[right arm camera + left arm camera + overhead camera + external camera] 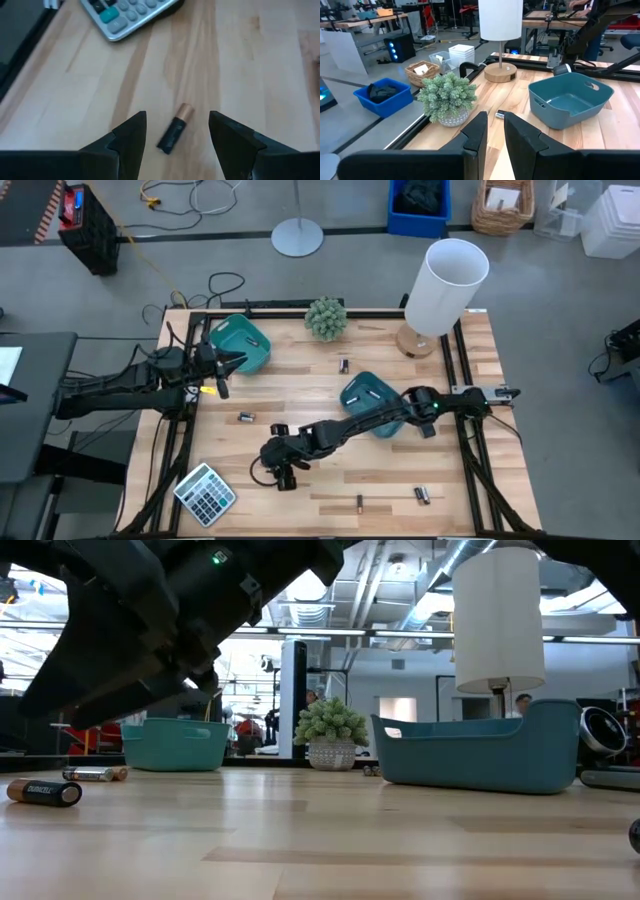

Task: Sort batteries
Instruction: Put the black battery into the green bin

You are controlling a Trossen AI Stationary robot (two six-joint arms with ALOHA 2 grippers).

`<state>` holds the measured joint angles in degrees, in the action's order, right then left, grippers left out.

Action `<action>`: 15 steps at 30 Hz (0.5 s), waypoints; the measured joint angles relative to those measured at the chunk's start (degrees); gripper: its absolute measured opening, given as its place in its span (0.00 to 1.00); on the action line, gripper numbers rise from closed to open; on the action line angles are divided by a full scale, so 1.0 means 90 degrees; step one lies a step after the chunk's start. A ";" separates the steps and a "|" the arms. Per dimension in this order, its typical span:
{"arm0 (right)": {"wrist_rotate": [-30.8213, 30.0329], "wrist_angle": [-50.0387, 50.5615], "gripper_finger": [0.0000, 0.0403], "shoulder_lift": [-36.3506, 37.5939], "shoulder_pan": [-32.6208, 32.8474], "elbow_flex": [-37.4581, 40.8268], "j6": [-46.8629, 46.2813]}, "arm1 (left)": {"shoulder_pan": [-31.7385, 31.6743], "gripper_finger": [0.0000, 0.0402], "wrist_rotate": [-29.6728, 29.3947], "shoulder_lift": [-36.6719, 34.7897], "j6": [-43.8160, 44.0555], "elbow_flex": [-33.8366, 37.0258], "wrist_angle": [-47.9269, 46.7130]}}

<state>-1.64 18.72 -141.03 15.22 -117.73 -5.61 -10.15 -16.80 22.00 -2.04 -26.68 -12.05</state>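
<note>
The right gripper (176, 137) hangs low over the front part of the table (330, 400), near the calculator (125, 15), its fingers spread wide apart with a black-and-copper battery (175, 129) lying on the wood right between them, angled across the gap and not yet touched. This looks like the reach just before a pick: the next move calls for a short drop straight down and a squeeze, and since the battery lies slantwise to the fingers, a small wrist turn first may keep it from rolling out. Other batteries lie scattered: three near the front edge (360, 502) (422, 495), two left of centre (246, 417), and one farther back near the plant (343, 365). Beyond the right gripper sits one teal tray (372, 395), partly under the right arm, a likely drop spot. Farther back at the left, the left gripper (492, 135) waits beside the second teal tray (240, 345), fingers nearly together with only a narrow gap and nothing between them.
</note>
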 joint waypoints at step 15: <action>-0.0401 -0.0553 0.58 0.0000 0.0061 0.0149 -0.0178 | 0.0000 0.15 0.0000 0.0012 0.0138 0.0000 -0.0085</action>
<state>-5.25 13.74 -141.03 15.77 -116.39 -7.21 -10.15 -16.80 22.11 -0.80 -26.68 -12.82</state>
